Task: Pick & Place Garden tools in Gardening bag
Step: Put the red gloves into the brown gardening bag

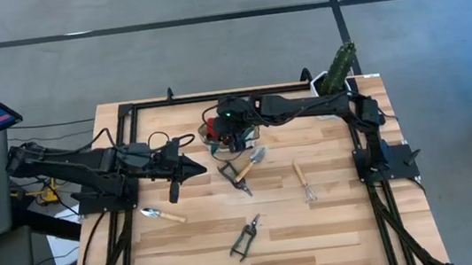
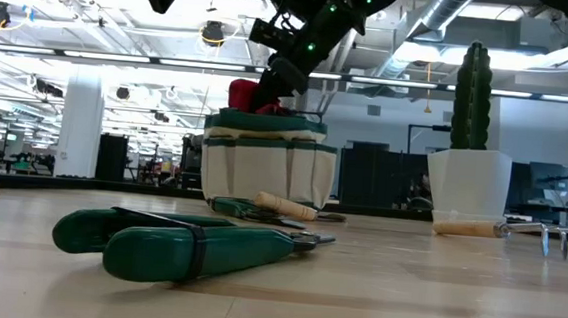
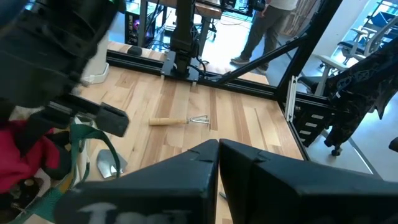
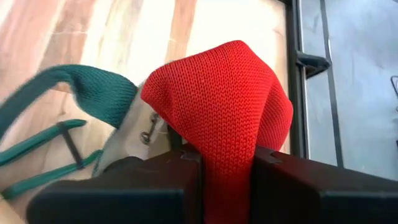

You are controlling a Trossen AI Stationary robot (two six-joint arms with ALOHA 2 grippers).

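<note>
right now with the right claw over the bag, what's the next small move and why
Probably open the right claw and let go: it is shut on the red knit item directly above the gardening bag, so release should drop it inside. The left claw waits shut nearby.

Right gripper (image 1: 233, 126) over the gardening bag (image 1: 218, 134); pruning shears (image 1: 244, 238) lie near the front edge

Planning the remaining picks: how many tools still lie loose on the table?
5: a small trowel near the left edge, shears at the front, a second pair of shears and a trowel mid-table, a small rake to their right. Others may be hidden.
</note>
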